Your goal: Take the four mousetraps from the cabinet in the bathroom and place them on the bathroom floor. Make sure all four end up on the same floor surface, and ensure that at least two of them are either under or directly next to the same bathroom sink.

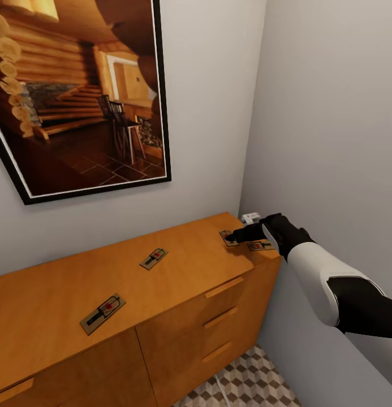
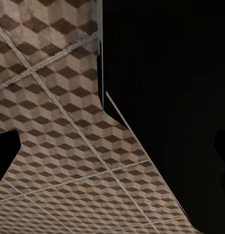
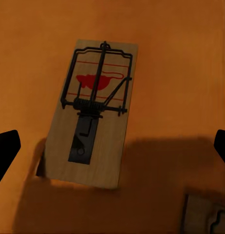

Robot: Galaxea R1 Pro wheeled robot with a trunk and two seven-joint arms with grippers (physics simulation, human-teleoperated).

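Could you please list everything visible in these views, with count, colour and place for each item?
mousetraps: four, tan boards with dark wire and red spot, on the cabinet top; one near the front left, one mid-top, two at the right end
cabinet: one, orange-brown, against the wall, drawers with bar handles
framed picture: one, black frame, log-cabin interior, on the wall above the cabinet
small white object: one, at the cabinet's back right corner
bathroom floor: brown-beige cube-pattern tiles, below the cabinet
right gripper: black, open over a right-end mousetrap
right arm: white and black
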